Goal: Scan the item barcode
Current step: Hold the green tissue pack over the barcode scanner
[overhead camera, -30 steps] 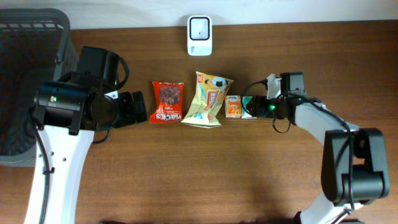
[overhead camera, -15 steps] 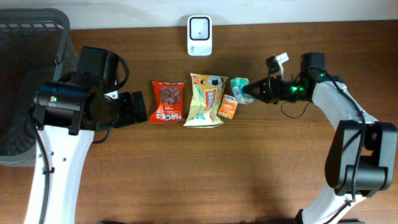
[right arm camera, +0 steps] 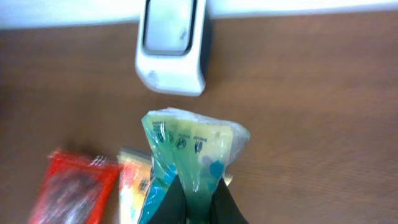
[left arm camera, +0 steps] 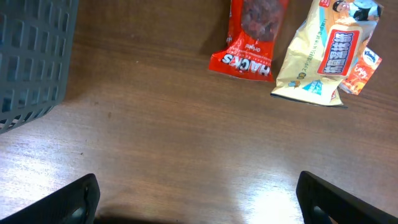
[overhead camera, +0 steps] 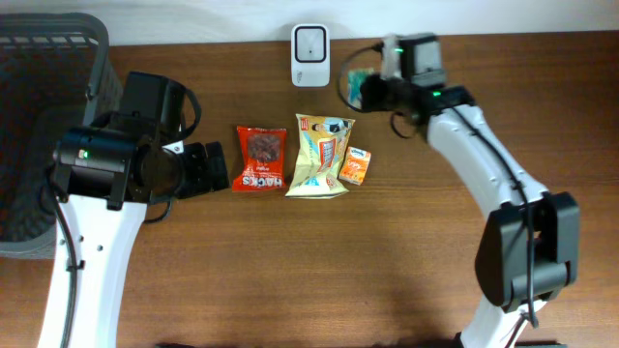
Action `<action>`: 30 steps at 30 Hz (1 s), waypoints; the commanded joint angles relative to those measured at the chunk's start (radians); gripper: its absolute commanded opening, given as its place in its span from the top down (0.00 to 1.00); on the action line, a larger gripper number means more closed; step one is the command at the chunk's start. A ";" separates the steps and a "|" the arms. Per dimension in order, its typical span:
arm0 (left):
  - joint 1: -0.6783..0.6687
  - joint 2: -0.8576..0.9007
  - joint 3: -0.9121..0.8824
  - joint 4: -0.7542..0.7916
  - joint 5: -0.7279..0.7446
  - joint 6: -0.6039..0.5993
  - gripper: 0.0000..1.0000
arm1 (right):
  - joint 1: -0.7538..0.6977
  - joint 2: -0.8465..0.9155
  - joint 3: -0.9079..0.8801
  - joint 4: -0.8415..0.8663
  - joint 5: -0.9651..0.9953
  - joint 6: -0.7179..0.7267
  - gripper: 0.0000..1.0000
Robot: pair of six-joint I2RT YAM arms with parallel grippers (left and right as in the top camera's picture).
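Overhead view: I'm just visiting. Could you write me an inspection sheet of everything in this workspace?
Surface: brown wooden table, no spills seen.
Job's things: green see-through packet held up near the white box-shaped scanner.
Clutter: red snack packet, yellow snack bag, small orange packet, lying in a row.
Grippers: right tool shut on the green packet; left tool open, empty.
Cables: thin black cable loops at the right wrist.
Surroundings: dark grey mesh basket at the left; white wall behind.
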 commanded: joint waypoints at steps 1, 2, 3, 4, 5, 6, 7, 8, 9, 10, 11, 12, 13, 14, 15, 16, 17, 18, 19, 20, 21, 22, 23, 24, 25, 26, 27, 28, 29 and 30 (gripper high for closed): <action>0.002 -0.004 0.003 0.001 -0.011 -0.009 0.01 | 0.140 0.045 0.014 0.314 0.469 -0.338 0.96; 0.002 -0.004 0.003 0.001 -0.011 -0.009 0.01 | 0.169 0.076 0.014 0.422 0.474 -0.484 0.96; 0.002 -0.004 0.003 0.001 -0.011 -0.009 0.01 | 0.200 0.130 0.014 0.584 0.504 -0.599 0.96; 0.002 -0.004 0.003 0.001 -0.011 -0.009 0.01 | 0.208 0.160 0.014 0.658 0.510 -0.631 0.96; 0.002 -0.004 0.003 0.001 -0.011 -0.009 0.01 | 0.208 0.206 0.015 0.753 0.509 -0.639 0.96; 0.002 -0.004 0.003 0.001 -0.011 -0.009 0.01 | 0.208 0.214 0.015 0.790 0.493 -0.639 0.96; 0.002 -0.004 0.003 0.001 -0.011 -0.009 0.01 | 0.207 0.217 0.016 0.817 0.462 -0.639 0.96; 0.002 -0.004 0.003 0.001 -0.011 -0.009 0.01 | 0.207 0.217 0.019 0.851 0.404 -0.639 0.96; 0.002 -0.004 0.003 0.001 -0.011 -0.009 0.01 | 0.207 0.224 0.019 0.888 0.396 -0.639 0.96; 0.002 -0.004 0.003 0.001 -0.011 -0.009 0.01 | 0.206 0.240 0.019 0.920 0.395 -0.639 0.96; 0.002 -0.004 0.003 0.001 -0.011 -0.009 0.01 | 0.198 0.271 0.019 0.946 0.362 -0.639 0.96; 0.002 -0.004 0.003 0.001 -0.011 -0.009 0.01 | 0.190 0.299 0.019 0.970 0.348 -0.638 0.96; 0.002 -0.004 0.003 0.001 -0.011 -0.009 0.01 | 0.182 0.330 0.019 0.999 0.353 -0.606 0.96; 0.002 -0.004 0.003 0.001 -0.011 -0.009 0.01 | 0.174 0.349 0.019 1.019 0.352 -0.550 0.96; 0.002 -0.004 0.003 0.001 -0.011 -0.009 0.01 | 0.161 0.370 0.019 1.044 0.350 -0.466 0.96; 0.002 -0.004 0.003 0.001 -0.011 -0.009 0.01 | 0.144 0.386 0.019 1.067 0.319 -0.395 0.96; 0.002 -0.004 0.003 0.001 -0.011 -0.009 0.01 | 0.123 0.389 0.019 1.068 0.257 -0.387 0.96; 0.002 -0.004 0.003 0.001 -0.011 -0.009 0.01 | 0.117 0.389 0.019 1.064 0.257 -0.403 0.96; 0.002 -0.004 0.003 0.001 -0.011 -0.009 0.01 | 0.117 0.389 0.019 1.039 0.257 -0.496 0.96; 0.002 -0.004 0.003 0.001 -0.011 -0.009 0.01 | 0.122 0.389 0.019 0.996 0.257 -0.623 0.96; 0.002 -0.004 0.003 0.001 -0.011 -0.009 0.01 | 0.126 0.389 0.019 0.969 0.248 -0.705 0.96; 0.002 -0.004 0.003 0.001 -0.011 -0.009 0.01 | 0.138 0.389 0.019 0.947 0.217 -0.873 0.96; 0.002 -0.004 0.003 0.001 -0.011 -0.009 0.01 | 0.144 0.389 0.019 0.948 0.217 -0.934 0.96; 0.002 -0.004 0.003 0.001 -0.011 -0.009 0.01 | 0.150 0.389 0.019 0.947 0.217 -0.999 0.96; 0.002 -0.004 0.003 0.001 -0.011 -0.009 0.01 | 0.150 0.389 0.019 0.947 0.213 -0.998 0.96; 0.002 -0.004 0.003 0.001 -0.011 -0.009 0.01 | 0.150 0.389 0.019 0.948 0.213 -0.986 0.96; 0.002 -0.004 0.003 0.001 -0.011 -0.009 0.01 | 0.150 0.389 0.019 0.948 0.213 -0.950 0.96; 0.002 -0.004 0.003 0.001 -0.011 -0.009 0.01 | 0.150 0.389 0.019 0.948 0.208 -0.901 0.96; 0.002 -0.004 0.003 0.001 -0.011 -0.009 0.01 | 0.149 0.389 0.019 0.956 0.194 -0.874 0.96; 0.002 -0.004 0.003 0.001 -0.011 -0.009 0.01 | 0.148 0.389 0.019 0.986 0.192 -0.858 0.96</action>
